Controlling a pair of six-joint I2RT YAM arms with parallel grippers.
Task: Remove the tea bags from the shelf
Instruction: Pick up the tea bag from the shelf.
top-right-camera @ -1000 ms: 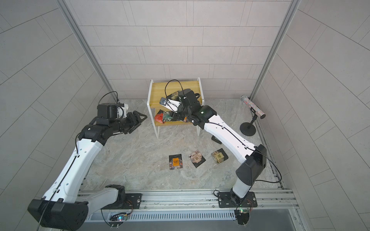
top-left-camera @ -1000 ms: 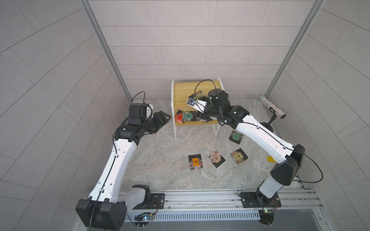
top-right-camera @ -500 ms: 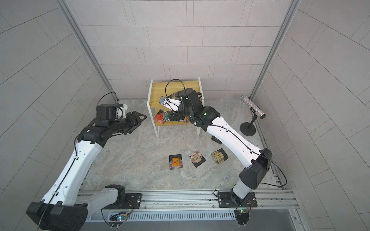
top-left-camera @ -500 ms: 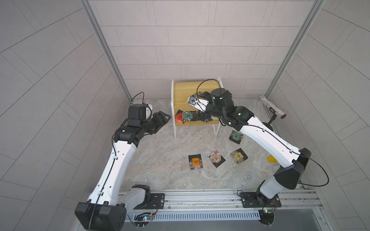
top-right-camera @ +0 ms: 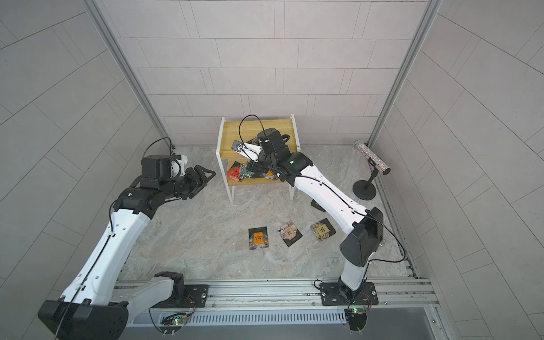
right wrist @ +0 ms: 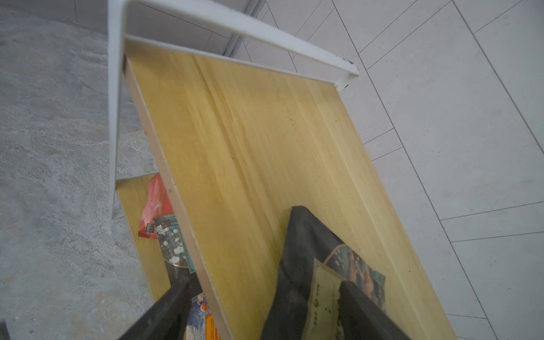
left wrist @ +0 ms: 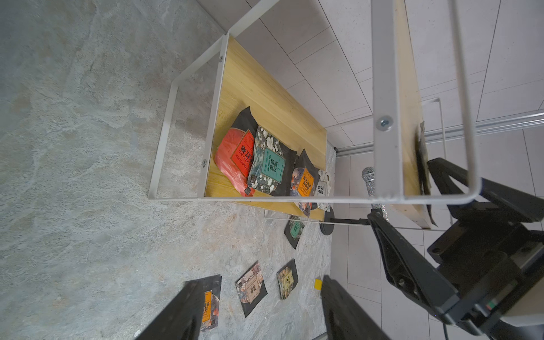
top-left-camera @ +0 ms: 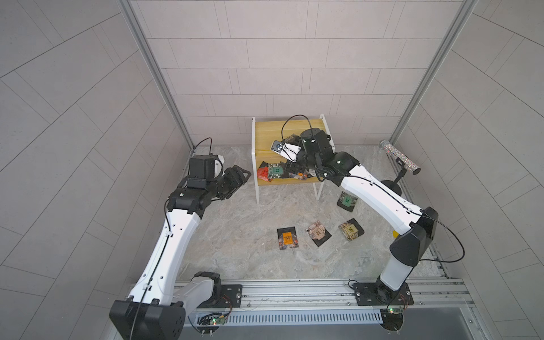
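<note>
A black-edged flat tea bag with a beige label (right wrist: 306,244) lies on the top yellowish wooden board of the white-framed shelf (right wrist: 265,132), beneath the spread right hand (right wrist: 263,294). Probably light, limp and slick: pinch one edge. The left hand (left wrist: 259,282) hangs beside the shelf, spread, empty.

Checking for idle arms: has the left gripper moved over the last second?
No. The left gripper keeps the same gap to the white front leg of the shelf, jaws open.
</note>
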